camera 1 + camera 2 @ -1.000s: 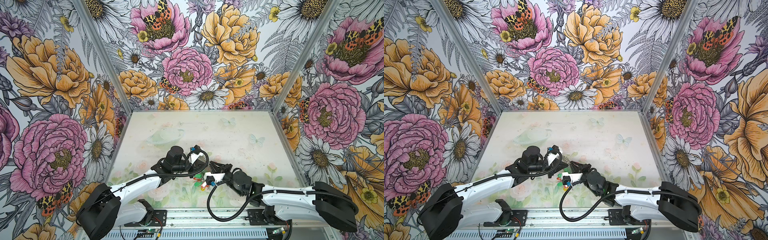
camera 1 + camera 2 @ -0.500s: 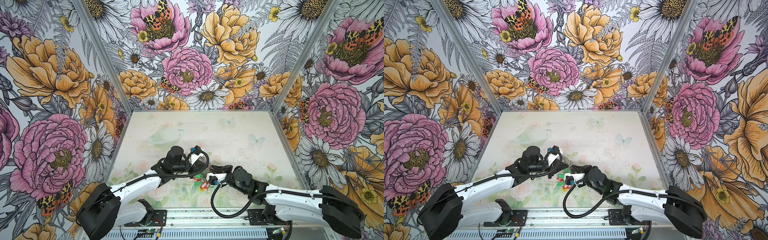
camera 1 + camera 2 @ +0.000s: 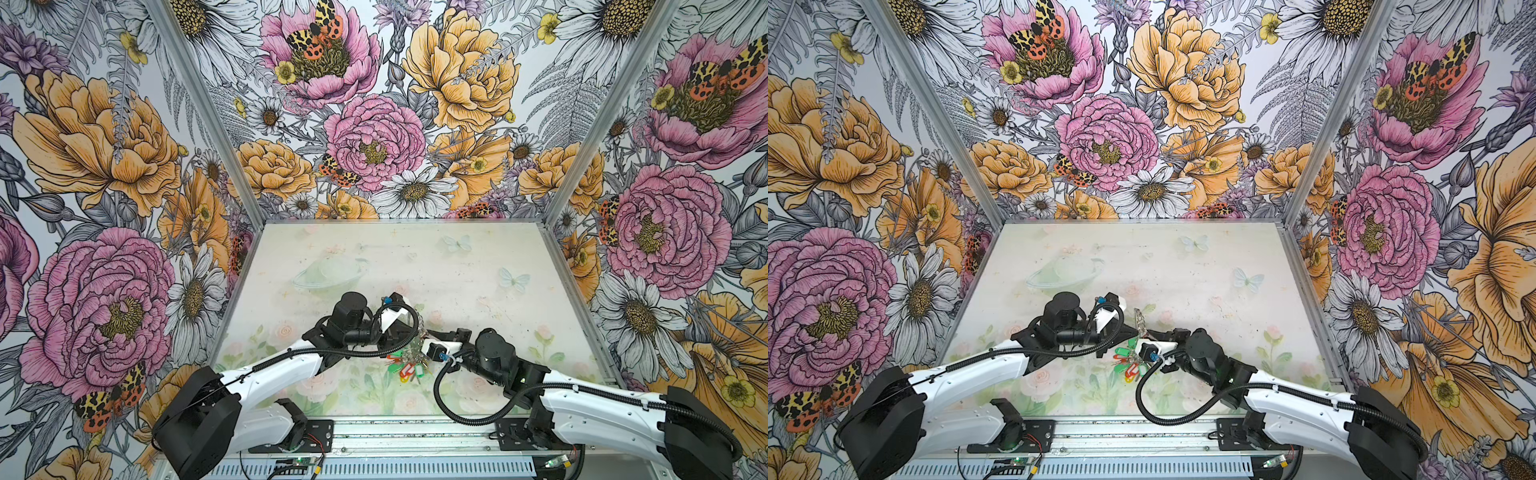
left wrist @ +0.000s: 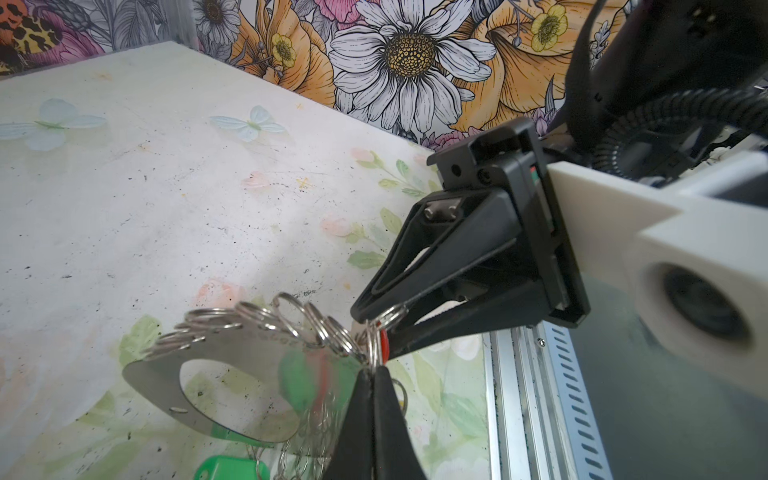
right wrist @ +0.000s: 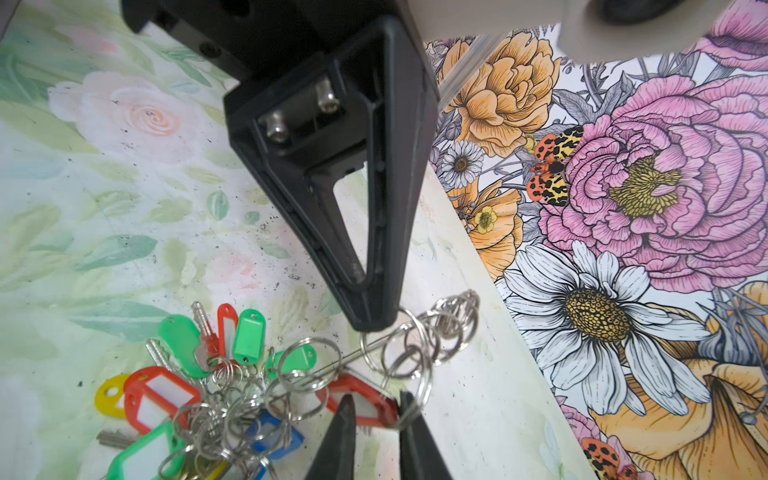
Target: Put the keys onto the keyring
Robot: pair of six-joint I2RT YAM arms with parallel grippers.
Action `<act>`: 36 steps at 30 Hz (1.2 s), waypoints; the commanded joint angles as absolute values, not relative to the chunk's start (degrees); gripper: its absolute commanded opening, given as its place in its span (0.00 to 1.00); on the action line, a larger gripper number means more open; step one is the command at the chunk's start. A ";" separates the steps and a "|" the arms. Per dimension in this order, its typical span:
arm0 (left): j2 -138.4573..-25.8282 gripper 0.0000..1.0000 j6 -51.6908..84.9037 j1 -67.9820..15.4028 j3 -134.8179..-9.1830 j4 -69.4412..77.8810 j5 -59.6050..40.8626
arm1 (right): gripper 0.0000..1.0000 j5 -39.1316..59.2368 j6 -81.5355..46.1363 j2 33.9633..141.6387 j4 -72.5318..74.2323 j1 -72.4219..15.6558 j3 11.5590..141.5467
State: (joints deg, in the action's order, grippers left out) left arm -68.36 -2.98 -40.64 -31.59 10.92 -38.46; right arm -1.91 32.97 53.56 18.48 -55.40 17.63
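Right wrist view: right fingers [image 5: 340,440] parted at a ring, keys' [image 5: 372,395] white-labelled tag behind; left fingers [image 5: 386,249] clamp keyring [image 4: 232,349].

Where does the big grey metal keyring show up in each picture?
Top view: keyring edge-on just above the coloured tags.
Top view: same spot.
Left wrist: face-on, oval hole showing, pinched by the left gripper.
Right wrist: edge-on, rings fanned.
Shared landmark: those tags.
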 commanded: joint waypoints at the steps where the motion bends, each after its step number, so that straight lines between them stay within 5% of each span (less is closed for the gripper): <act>1: -66.61 0.00 -4.64 -41.02 -32.88 14.50 -40.50 | 0.20 0.21 28.92 51.65 16.68 -54.79 19.63; 12: -66.39 0.00 -5.95 -41.59 -32.61 14.15 -41.29 | 0.19 2.76 25.26 50.02 16.17 -52.62 20.32; 20: -66.67 0.00 -6.06 -41.78 -32.95 13.63 -41.46 | 0.02 4.35 25.12 50.92 15.45 -52.30 21.19; 25: -66.84 0.00 -6.05 -41.69 -33.13 13.30 -40.80 | 0.00 4.36 25.31 51.46 14.44 -52.33 21.98; 36: -66.89 0.00 -7.49 -44.28 -34.36 11.78 -34.56 | 0.00 -6.08 24.29 55.06 11.86 -55.40 25.47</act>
State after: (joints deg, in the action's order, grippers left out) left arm -67.88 -5.39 -42.33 -31.83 10.07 -36.03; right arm -2.04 25.39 53.52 11.27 -54.00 22.81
